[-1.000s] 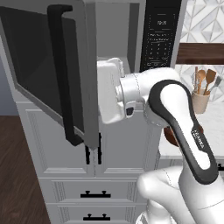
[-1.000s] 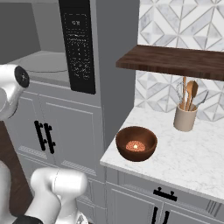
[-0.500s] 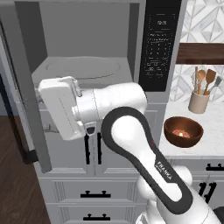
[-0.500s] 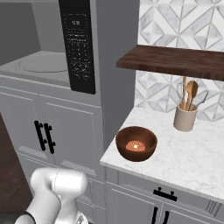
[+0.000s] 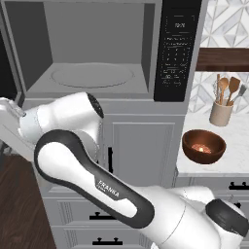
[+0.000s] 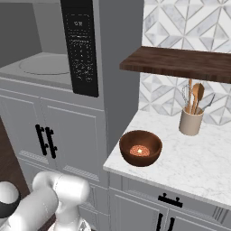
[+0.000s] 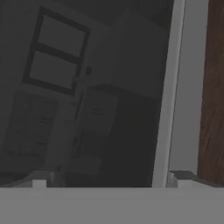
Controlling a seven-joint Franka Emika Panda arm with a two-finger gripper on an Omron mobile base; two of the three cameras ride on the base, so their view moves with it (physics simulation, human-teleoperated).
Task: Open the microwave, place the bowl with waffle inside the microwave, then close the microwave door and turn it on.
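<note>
A beige utensil crock [image 6: 190,122] stands on the white marble counter [image 6: 198,167] at the right of the right base view, close to the wall, and it holds wooden spoons [image 6: 196,95] and a metal whisk. In the left base view the same crock [image 5: 221,113] is at the right edge, in the middle height. Above it, a dark wooden shelf [image 6: 180,62] goes along the wall of grey and white patterned tiles [image 6: 180,25]. Grey panelled cabinet doors [image 6: 58,137] with black bar handles [image 6: 45,140] are in the lower left of the right base view. Under the counter there are grey drawers with black handles [image 6: 169,200]. The floor [image 5: 19,204] at the lower left of the left base view is dark wood.
</note>
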